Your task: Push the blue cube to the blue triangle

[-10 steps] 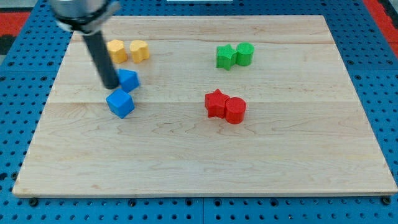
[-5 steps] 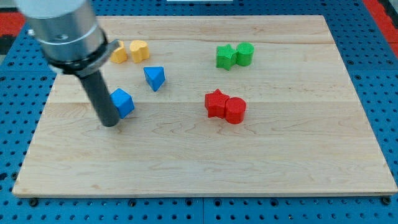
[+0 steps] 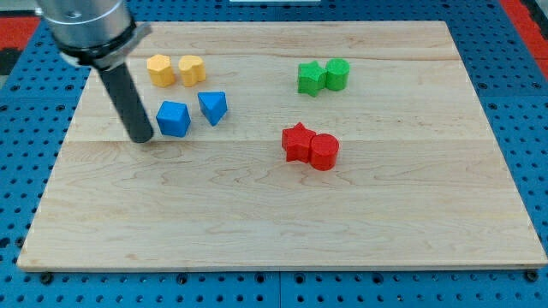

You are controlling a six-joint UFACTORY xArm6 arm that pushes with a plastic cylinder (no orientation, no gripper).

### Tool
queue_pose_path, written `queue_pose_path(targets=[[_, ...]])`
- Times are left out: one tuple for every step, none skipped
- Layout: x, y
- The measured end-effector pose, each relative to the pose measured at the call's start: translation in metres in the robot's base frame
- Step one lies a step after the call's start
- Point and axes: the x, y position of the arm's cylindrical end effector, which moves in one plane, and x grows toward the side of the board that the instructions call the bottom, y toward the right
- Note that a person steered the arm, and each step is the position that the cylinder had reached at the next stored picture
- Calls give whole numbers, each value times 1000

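My tip is sitting just beside the blue cube, on the side facing the counter's left edge. There are no jaws — only the rod. The cube is lying near the blue triangle, toward the top-left corner, so a short closing push toward the right edge looks like it is all that is remaining.

My tip sits just to the view's left of the blue cube, with a thin strip of bare worktop between them. The blue triangle is just to the right of the cube, and only a small gap parts the two. Nothing stands in that gap. Two yellow blocks sit close above the blue ones, toward the view's top. The green pair and the red pair are well away on the view's right. The whole bottom half of the worktop is wide open.
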Motion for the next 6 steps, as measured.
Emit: queue_pose_path(targets=[[-16, 21], [-17, 0], [-27, -38], [-45, -39], [-52, -27], [-52, 3]])
